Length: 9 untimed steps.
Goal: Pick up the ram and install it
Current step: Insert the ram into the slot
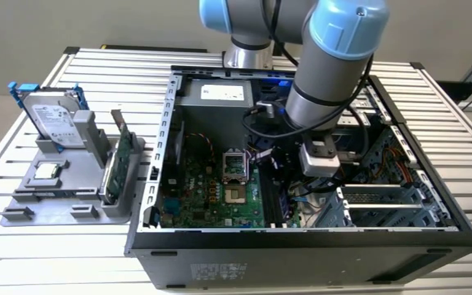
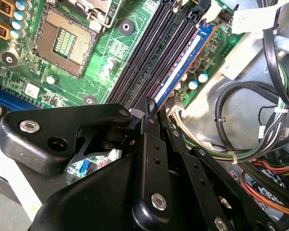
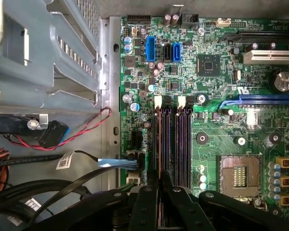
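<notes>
The ram (image 2: 183, 65) is a thin stick with a blue-tinted edge, standing on edge in the outermost of the black memory slots (image 2: 149, 53) on the green motherboard (image 1: 203, 190). My gripper (image 2: 149, 113) has its black fingers pinched together on the near end of the stick. In the first wrist view the ram (image 3: 158, 144) shows edge-on along the slot nearest the board's edge, with the gripper (image 3: 159, 180) straddling it. In the exterior view my arm (image 1: 326, 80) reaches down into the open computer case (image 1: 302, 236).
Bundles of black and coloured cables (image 2: 241, 120) lie close beside the slots. The CPU socket (image 3: 238, 175) sits on the other side of them. A grey drive cage (image 3: 38, 57) stands near the board. Outside the case, a grey tray (image 1: 56, 203) holds a hard drive (image 1: 56, 120) and a green card (image 1: 117, 166).
</notes>
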Available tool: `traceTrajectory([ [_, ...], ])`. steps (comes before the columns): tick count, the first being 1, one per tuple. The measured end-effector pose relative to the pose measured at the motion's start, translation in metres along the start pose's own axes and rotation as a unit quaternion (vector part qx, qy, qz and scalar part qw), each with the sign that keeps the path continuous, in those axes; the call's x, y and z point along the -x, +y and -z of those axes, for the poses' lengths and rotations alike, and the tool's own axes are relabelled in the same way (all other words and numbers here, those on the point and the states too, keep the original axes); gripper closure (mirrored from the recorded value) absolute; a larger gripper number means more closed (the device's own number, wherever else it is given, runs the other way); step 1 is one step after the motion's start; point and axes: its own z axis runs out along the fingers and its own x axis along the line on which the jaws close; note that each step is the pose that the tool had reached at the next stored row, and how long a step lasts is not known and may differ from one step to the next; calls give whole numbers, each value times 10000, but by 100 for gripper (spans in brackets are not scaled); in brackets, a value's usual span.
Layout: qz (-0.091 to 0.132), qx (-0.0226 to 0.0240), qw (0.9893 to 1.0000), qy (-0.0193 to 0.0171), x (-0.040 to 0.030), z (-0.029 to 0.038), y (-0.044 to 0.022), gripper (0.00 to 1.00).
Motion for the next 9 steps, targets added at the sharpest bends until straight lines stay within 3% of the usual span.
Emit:
traceTrajectory([
  [9, -14, 0, 10000, -1, -1, -34, -3, 100],
])
